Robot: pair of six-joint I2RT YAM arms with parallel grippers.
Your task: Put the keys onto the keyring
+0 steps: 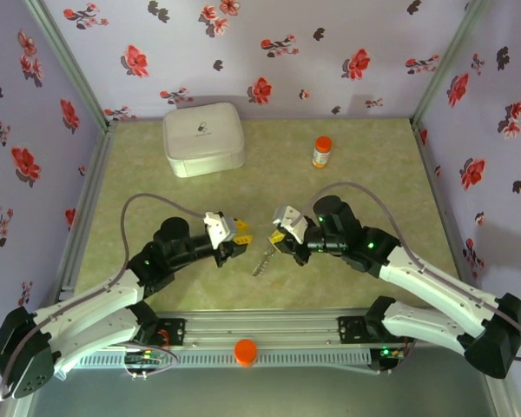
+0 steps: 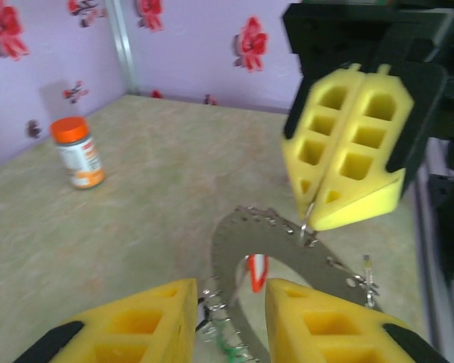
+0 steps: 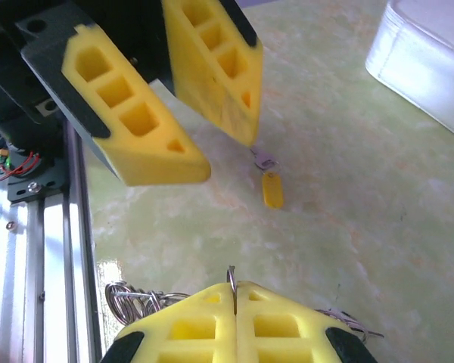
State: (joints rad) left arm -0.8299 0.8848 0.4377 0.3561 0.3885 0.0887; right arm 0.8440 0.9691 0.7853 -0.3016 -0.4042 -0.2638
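Mid-table, the two arms meet over the keyring [image 2: 228, 253]. The right gripper [image 2: 319, 208], jaws clenched flat together, pinches the far rim of the dark grey band and appears to hold it up off the green table [image 1: 373, 182]. The left gripper [image 2: 231, 289] hangs released, its yellow fingers [image 2: 136, 325] spread to either side of the ring's near edge without visibly touching it. A red key [image 2: 256, 274] shows at the ring's opening and a green tag [image 2: 227, 351] sits by the band just below it. Both seem already threaded, though the blur leaves that unsure, and the small silver bits [image 2: 367, 268] along the ring's right side are too fine to name. The yellow key [image 3: 272, 187] lies loose on the table beneath the left gripper, clearly off the ring. The job looks partly done, with at least the yellow key to be picked up and threaded; the white or silver key's whereabouts cannot be made out. An orange-capped bottle [image 2: 79, 151] and a white case [image 1: 204, 137] stand well apart at the back.
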